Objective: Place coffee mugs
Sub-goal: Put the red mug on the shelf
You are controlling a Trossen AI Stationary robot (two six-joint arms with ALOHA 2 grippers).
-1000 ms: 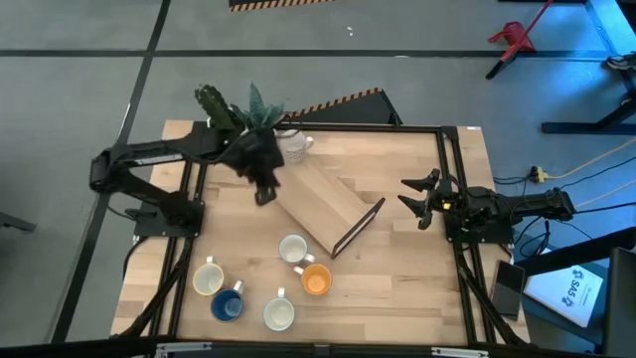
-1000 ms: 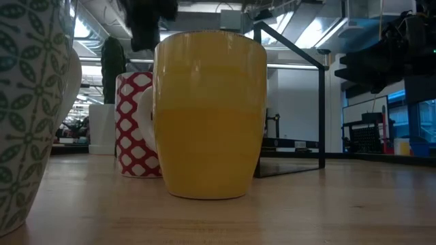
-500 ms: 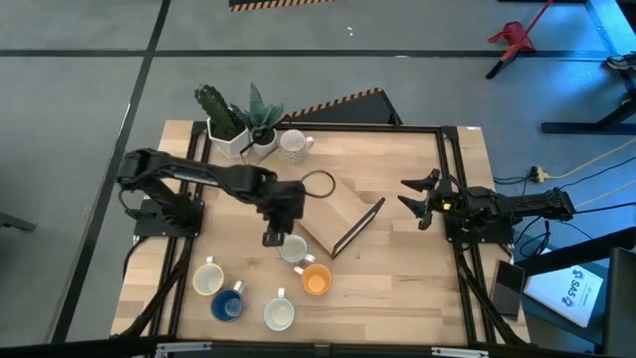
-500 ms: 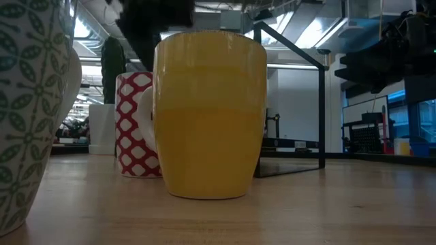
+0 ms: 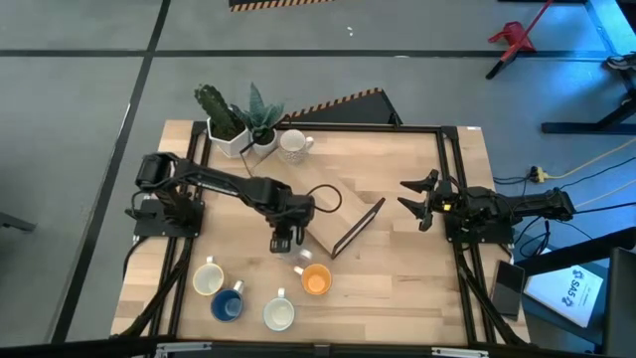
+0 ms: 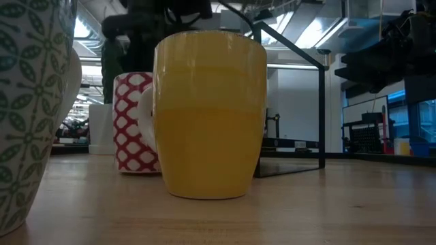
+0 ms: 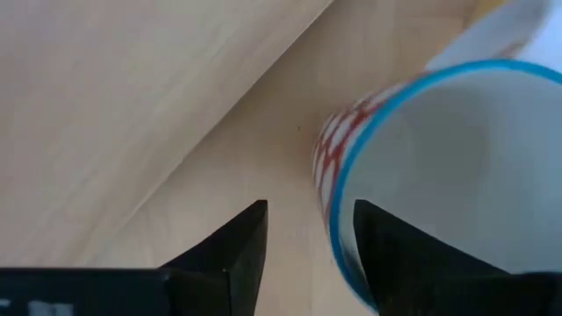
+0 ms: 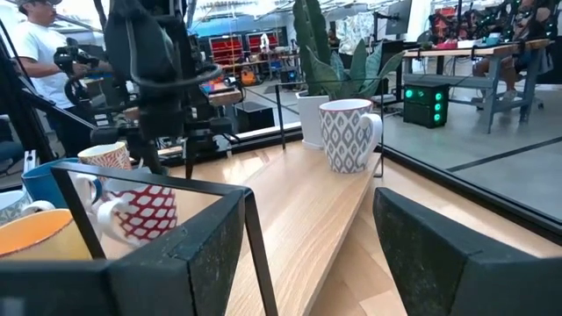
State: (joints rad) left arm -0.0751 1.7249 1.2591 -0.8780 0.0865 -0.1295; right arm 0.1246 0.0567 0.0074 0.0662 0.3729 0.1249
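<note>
Mid-task at the wooden table (image 5: 397, 268): only one of the mugs stands on the slanted wooden tray with the thin black frame (image 5: 320, 204) so far, so by this judgement the placing is barely begun.

The left gripper (image 5: 283, 242) hangs over the white mug with red lattice pattern and blue rim (image 7: 421, 167), just beside the tray's near corner. Its jaws are apart, one finger (image 7: 237, 254) outside the mug and the other inside, with the mug's wall in the gap but not pinched. The mug stands on the table.

The round orange mug (image 5: 316, 280) stands next to it. A cream mug (image 5: 207, 279), a blue mug (image 5: 228, 303) and another white mug (image 5: 279, 314) cluster along the table's near edge. A sixth, grey-patterned mug (image 5: 293, 146) stands at the tray's far end beside the white pots with green plants (image 5: 238, 134).

The right gripper (image 5: 417, 204) is parked at the right edge, jaws wide and empty.

From above, the left gripper covers part of the red-patterned mug. At table height, the orange mug blocks the middle of the scene and the gripper is only a dark shape above it. Whether either finger touches the mug wall cannot be told.
</note>
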